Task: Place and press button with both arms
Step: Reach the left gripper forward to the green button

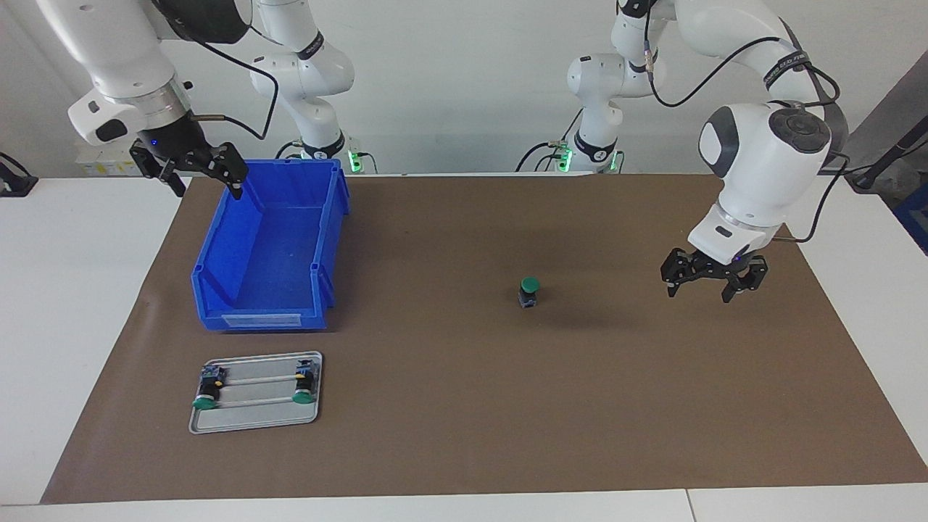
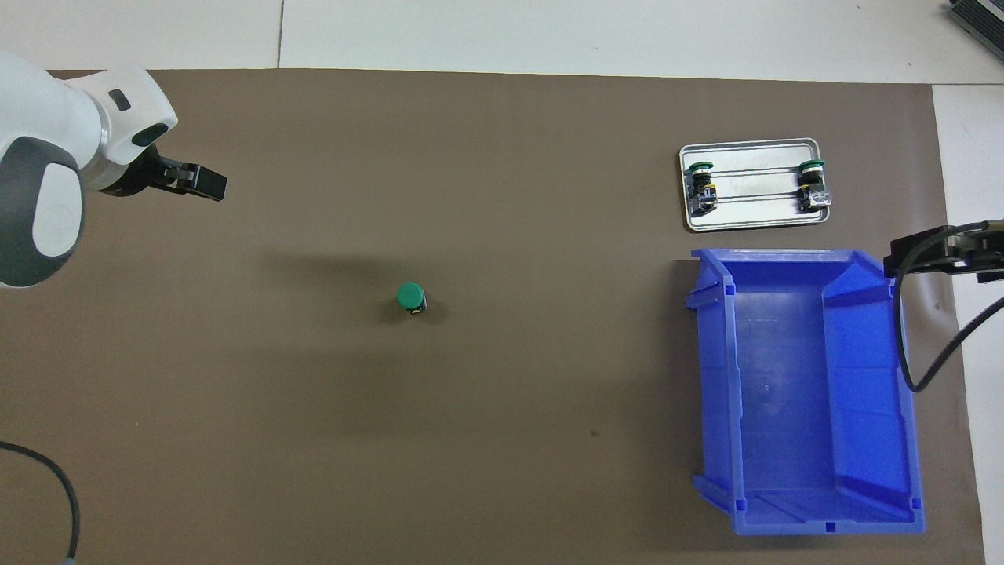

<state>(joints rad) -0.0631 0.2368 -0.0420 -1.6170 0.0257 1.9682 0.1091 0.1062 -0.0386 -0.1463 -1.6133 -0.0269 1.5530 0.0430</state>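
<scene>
The button [image 1: 530, 291] stands upright on the brown mat [image 1: 464, 420] with its green cap up, alone near the middle; the overhead view shows it too [image 2: 411, 298]. My left gripper [image 1: 714, 286] is open and empty. It hangs over the mat toward the left arm's end, well apart from the button, and shows in the overhead view [image 2: 205, 183]. My right gripper [image 1: 206, 177] is open and empty, raised over the outer rim of the blue bin [image 1: 217, 239], and shows in the overhead view [image 2: 914, 253].
The blue bin [image 2: 784, 392] holds nothing and sits toward the right arm's end. A small metal tray [image 1: 254, 415] lies farther from the robots than the bin and holds two more green-capped buttons [image 1: 206, 395] [image 1: 303, 391]. The overhead view shows the tray too [image 2: 753, 217].
</scene>
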